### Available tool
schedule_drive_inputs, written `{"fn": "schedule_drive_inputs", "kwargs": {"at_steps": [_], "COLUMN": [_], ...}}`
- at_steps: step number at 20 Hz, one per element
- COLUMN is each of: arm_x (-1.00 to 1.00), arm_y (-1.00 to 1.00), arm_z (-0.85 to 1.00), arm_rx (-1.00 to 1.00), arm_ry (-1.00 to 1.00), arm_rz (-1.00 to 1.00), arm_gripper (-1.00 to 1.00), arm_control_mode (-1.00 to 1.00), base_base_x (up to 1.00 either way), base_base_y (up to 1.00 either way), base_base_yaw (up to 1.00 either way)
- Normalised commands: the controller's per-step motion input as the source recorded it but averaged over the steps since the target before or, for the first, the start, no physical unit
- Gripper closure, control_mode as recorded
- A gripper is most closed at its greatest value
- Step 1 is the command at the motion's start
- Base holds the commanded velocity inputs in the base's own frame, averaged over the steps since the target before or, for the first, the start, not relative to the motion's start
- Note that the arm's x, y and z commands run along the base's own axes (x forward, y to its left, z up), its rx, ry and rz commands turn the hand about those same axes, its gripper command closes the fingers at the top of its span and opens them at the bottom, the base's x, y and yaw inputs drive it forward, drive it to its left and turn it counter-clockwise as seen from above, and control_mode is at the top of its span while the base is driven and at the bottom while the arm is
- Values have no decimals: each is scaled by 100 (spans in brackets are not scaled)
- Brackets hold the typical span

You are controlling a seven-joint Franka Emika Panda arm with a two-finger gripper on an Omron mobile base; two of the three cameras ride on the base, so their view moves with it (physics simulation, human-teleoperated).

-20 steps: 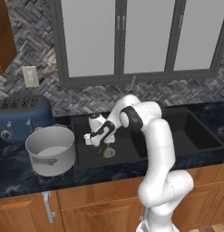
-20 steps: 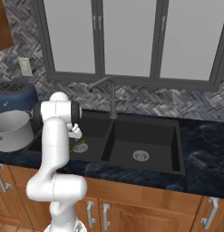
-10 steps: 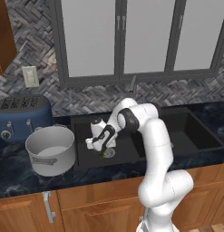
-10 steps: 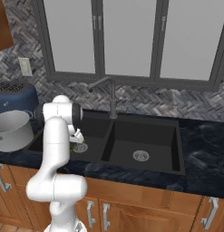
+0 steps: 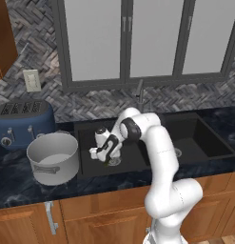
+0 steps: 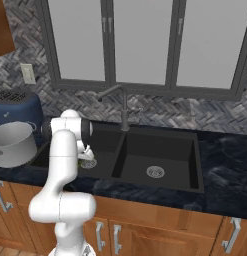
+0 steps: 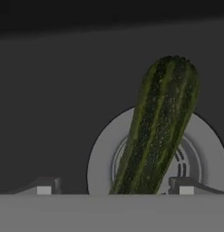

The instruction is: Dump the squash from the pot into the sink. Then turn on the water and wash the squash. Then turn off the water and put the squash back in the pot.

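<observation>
The squash (image 7: 161, 127), striped dark green, lies across the round silver drain (image 7: 202, 154) on the floor of the black sink's (image 5: 88, 136) left basin. My gripper (image 7: 115, 188) is low over it, open, with one fingertip (image 7: 46, 186) on each side of the squash's near end and a gap still showing on both sides. From the base, the gripper (image 5: 107, 159) reaches down into that basin with a bit of green squash (image 5: 108, 163) under it. The grey pot (image 5: 52, 139) stands upright on the counter left of the sink. No water runs from the faucet (image 5: 140, 97).
A blue toaster (image 5: 23, 123) stands behind the pot, against the wall. The sink's right basin (image 6: 160, 147) holds just its drain (image 6: 155, 172). The faucet (image 6: 124, 107) rises behind the divider, with its spout turned over the left basin. Dark counter runs along the front edge.
The hand has sunk a little lower into the left basin, closer to the squash. Pot, squash and faucet have stayed in place.
</observation>
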Motion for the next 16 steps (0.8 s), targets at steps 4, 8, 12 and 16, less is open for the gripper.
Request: {"fn": "schedule_drive_inputs", "kwargs": {"at_steps": [4, 8, 12, 16], "arm_x": [24, 4, 0, 0], "arm_y": [0, 0, 0, 0], "arm_z": [-45, -51, -55, -44], "arm_rx": [1, 1, 0, 0], "arm_ry": [5, 6, 8, 8], "arm_rz": [1, 1, 0, 0], "arm_gripper": [-100, -100, -100, 100], "arm_control_mode": [-100, -100, -100, -100], "base_base_x": [0, 0, 0, 0], "base_base_y": [0, 0, 0, 0], "base_base_yaw": [0, 0, 0, 0]}}
